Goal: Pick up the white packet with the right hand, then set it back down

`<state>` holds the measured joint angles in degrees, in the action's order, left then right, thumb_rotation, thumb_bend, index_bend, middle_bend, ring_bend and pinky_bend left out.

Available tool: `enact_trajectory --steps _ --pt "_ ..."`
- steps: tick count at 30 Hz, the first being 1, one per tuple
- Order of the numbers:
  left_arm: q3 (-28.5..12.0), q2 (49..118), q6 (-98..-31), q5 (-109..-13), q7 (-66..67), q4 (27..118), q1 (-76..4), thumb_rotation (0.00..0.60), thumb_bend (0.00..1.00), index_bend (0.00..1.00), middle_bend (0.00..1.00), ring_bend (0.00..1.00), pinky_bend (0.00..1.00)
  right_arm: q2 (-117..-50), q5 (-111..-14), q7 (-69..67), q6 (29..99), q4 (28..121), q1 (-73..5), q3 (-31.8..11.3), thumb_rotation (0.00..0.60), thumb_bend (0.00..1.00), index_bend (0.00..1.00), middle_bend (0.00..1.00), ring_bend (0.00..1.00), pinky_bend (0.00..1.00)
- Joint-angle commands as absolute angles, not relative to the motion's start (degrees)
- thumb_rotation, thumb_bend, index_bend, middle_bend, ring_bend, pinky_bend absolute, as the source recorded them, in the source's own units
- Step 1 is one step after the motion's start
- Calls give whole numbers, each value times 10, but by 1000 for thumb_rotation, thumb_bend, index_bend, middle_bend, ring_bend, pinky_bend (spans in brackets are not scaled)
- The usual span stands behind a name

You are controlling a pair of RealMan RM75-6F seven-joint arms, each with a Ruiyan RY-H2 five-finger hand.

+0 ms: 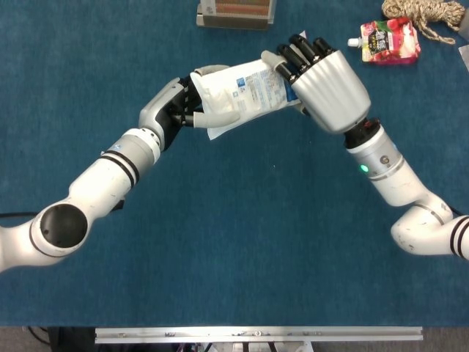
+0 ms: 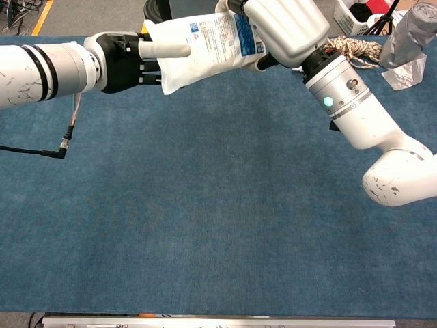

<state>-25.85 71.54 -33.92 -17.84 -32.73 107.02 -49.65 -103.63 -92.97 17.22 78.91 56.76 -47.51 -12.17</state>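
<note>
The soft white plastic packet with blue print (image 1: 242, 95) is held above the blue cloth-covered table (image 1: 234, 242), gripped at its right end by the right hand (image 1: 322, 77), whose dark fingers are wrapped over it. Its left end is grasped by the left hand (image 1: 183, 106), thumb laid across the front. A red fruit-printed pouch (image 1: 388, 40) and a coiled beige rope (image 1: 425, 16) lie at the table's far right corner.

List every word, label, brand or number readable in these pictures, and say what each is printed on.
No text can be read for certain.
White packet, held by the right hand and gripped by the left hand: blue label panel with printed lines, too small to read.
Red pouch: coloured print, blurred.
Box at the far table edge: striped face, no legible lettering.
</note>
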Motion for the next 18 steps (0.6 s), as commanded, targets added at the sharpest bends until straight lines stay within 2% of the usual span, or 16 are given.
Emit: enact_trajectory --steps 1,9,18 --pt "-255 720 -350 -167 -323 1071 -504 600 138 177 207 236 411 -1036 -930 174 789 568 -476 -122 600 0 550 636 585 562" --pt "-255 732 -410 -114 -314 1080 -520 600 138 299 325 314 496 -1037 -930 176 792 569 -476 -120 600 0 550 636 585 562" --pt "-258 745 -465 -72 -283 1087 -535 600 138 393 443 396 540 -1037 -929 178 790 566 -477 -118 600 0 550 637 585 562"
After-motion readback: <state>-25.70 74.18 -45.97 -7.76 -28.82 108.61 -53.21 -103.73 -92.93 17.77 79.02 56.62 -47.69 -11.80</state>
